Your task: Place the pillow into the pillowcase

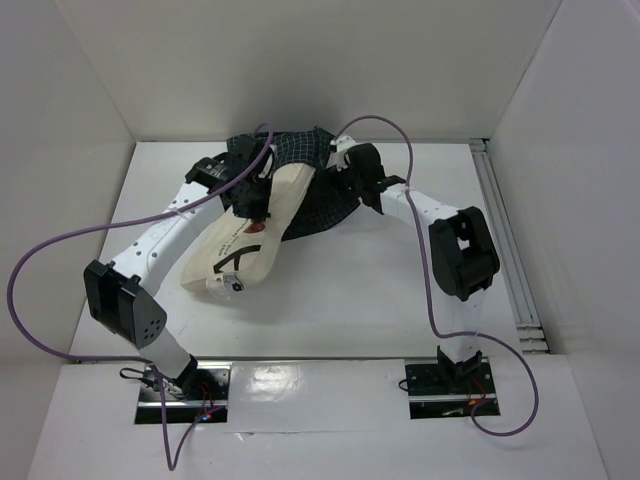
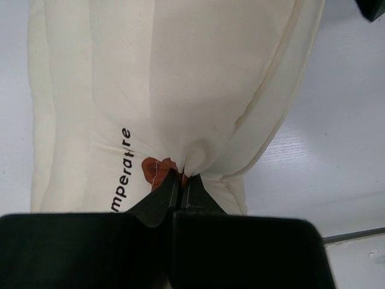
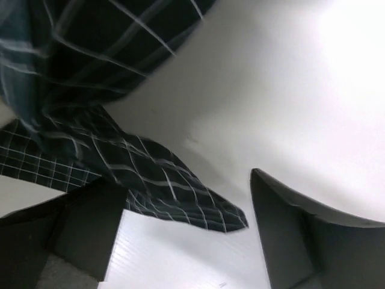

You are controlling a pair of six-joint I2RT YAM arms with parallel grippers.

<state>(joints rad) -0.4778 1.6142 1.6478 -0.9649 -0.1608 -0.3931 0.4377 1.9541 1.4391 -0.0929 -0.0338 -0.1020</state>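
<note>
Where the pillow lies slanted on the table, far end touching the pillowcase, your left gripper is pinched tight on a fold of its cover. Expect it light, soft and yielding, so grip seams or corners. Beyond, your right gripper stands spread wide, with 1 limp checked corner between its jaws, unclamped.

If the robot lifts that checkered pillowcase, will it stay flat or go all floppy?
Probably floppy: the pillowcase hangs in folds, drooping to a loose corner. It looks thin, so it is likely light. Pushed, it would probably bunch up, since it lies crumpled now.
</note>
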